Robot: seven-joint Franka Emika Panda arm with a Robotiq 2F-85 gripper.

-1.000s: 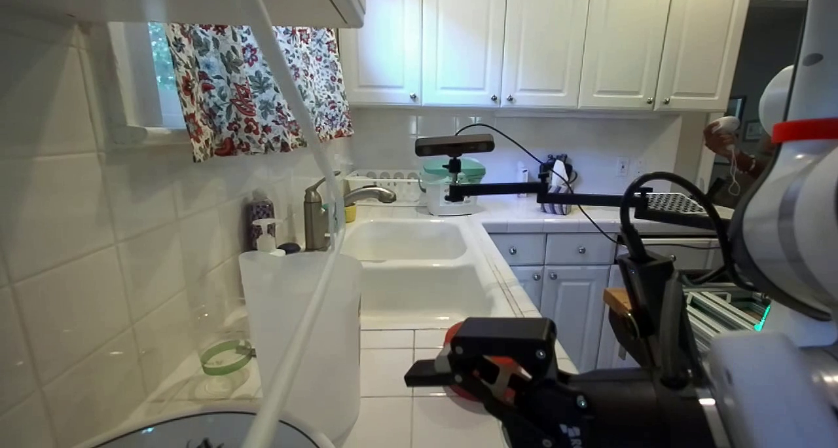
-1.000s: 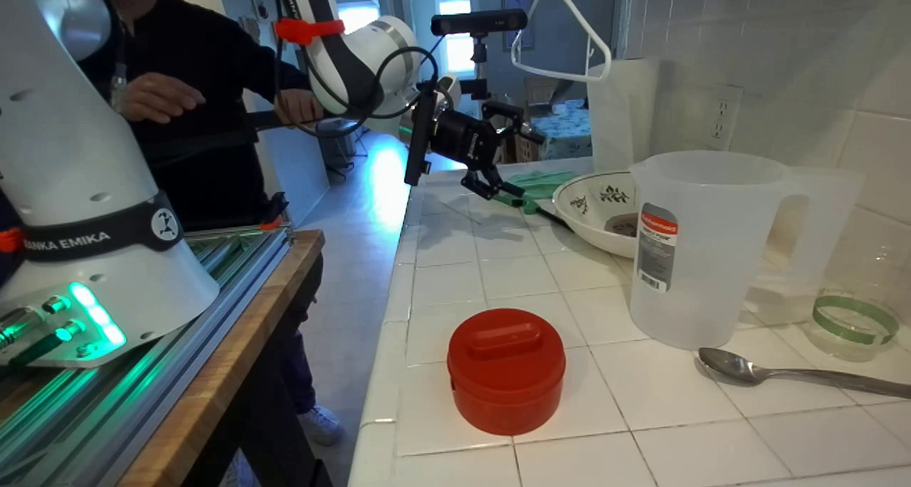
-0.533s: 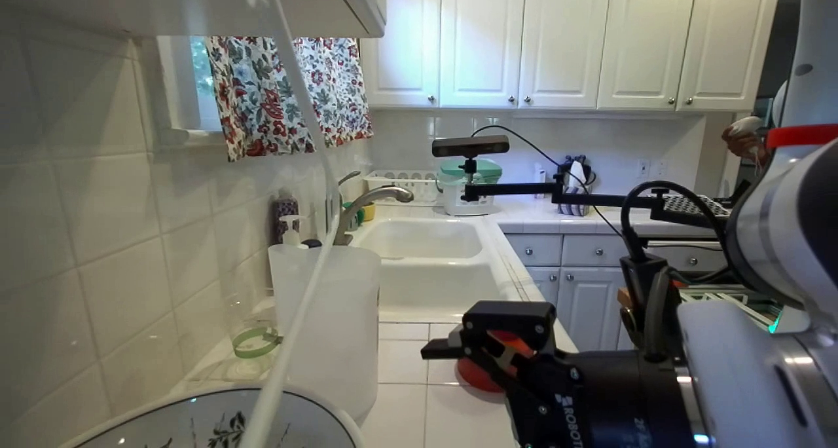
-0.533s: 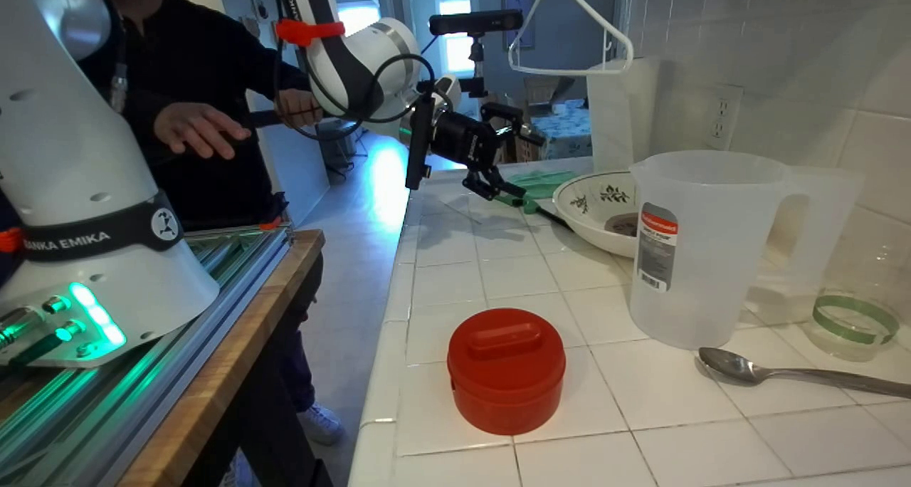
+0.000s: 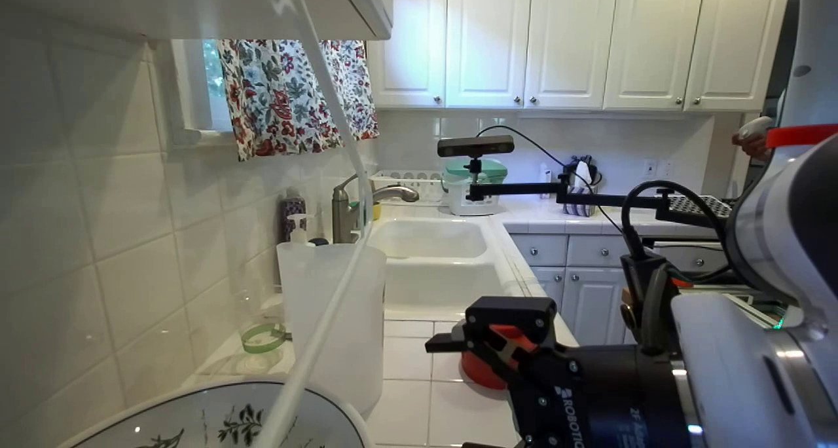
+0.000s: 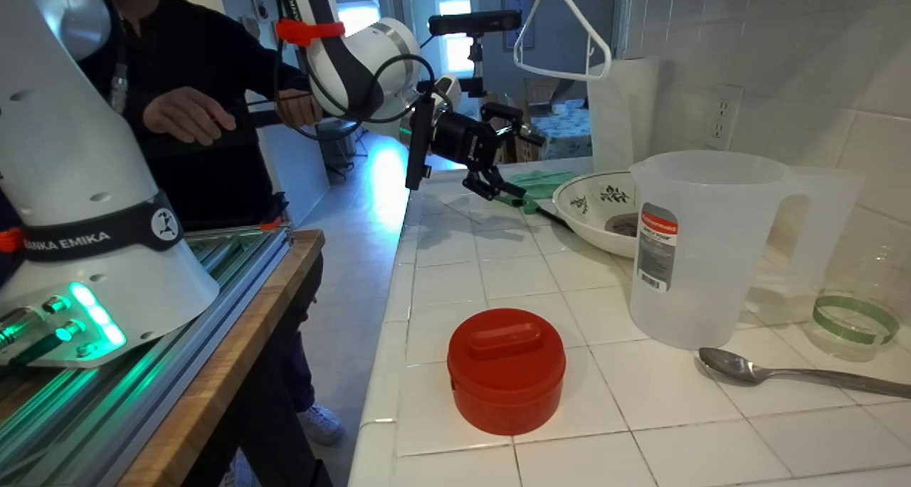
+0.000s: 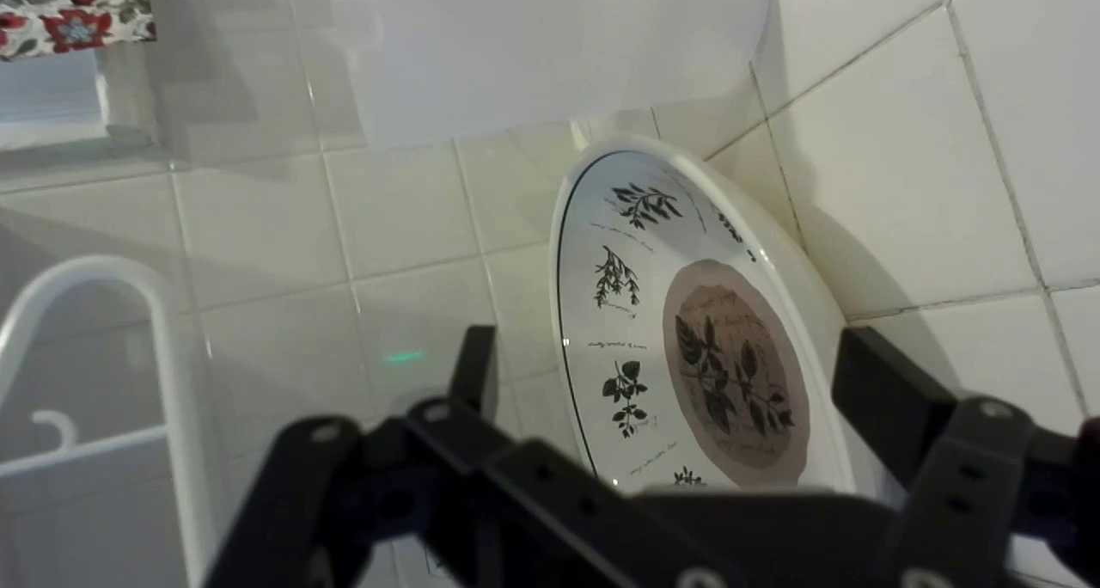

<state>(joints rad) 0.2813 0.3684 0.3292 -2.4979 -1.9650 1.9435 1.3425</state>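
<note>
My gripper (image 6: 523, 163) is open and holds nothing. It is raised over the tiled counter, tilted toward the wall. In the wrist view its two fingers (image 7: 679, 377) stand apart, with a white leaf-patterned bowl (image 7: 644, 313) beyond them; the bowl also shows in both exterior views (image 6: 594, 220) (image 5: 196, 405). A white hanger (image 6: 580, 18) hangs in the air beyond the gripper and shows at the left of the wrist view (image 7: 179, 416). A green cloth-like item (image 6: 544, 182) and a dark-handled utensil (image 6: 549, 217) lie near the bowl. I see no contact with any of these.
A translucent pitcher (image 6: 704, 259) stands by the bowl. A red lidded container (image 6: 507, 373), a spoon (image 6: 736, 367) and a clear jar with a green band (image 6: 854, 323) are on the counter. The sink (image 5: 445, 291) lies beyond the pitcher. A person (image 6: 199, 81) stands behind the arm.
The hanger swings right and then back left. The person's hand moves. The view toward the sink pans, so its scene shifts right. My gripper stays open and nearly still.
</note>
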